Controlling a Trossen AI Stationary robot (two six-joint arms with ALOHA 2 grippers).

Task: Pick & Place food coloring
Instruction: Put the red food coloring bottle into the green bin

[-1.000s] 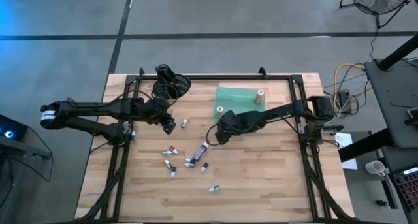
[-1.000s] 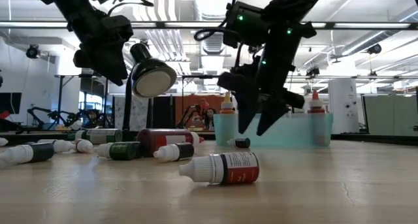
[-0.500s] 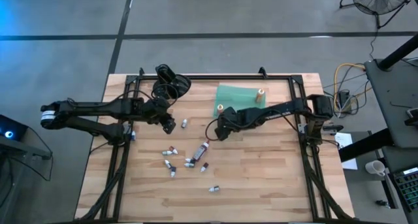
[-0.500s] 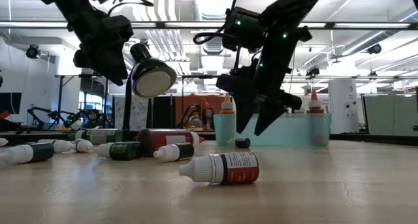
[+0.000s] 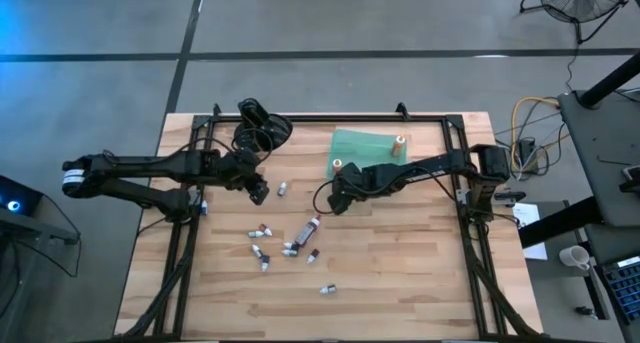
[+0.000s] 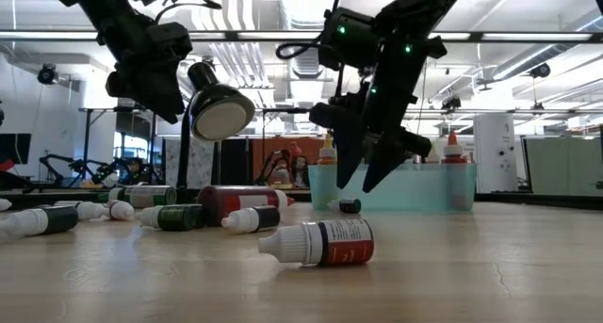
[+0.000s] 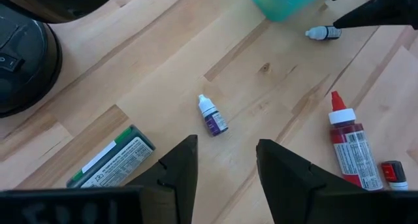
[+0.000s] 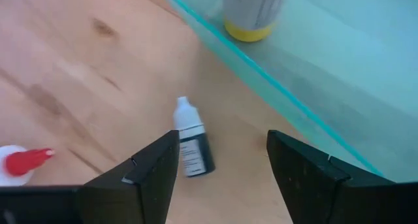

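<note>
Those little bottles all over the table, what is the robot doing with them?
It is moving food coloring bottles onto the teal tray, where two already stand. The right gripper hangs open over a small dark bottle that lies on the wood just outside the tray's edge, its fingers on either side but not yet touching. The left gripper, also open, waits above another small bottle. More bottles lie scattered mid-table.

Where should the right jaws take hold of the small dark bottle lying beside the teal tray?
Across its dark body, coming from above. The small dark bottle lies flat on the table, white cap toward the teal tray edge, apart from it. The right gripper is open over it; the cap looks too narrow to hold.
</note>
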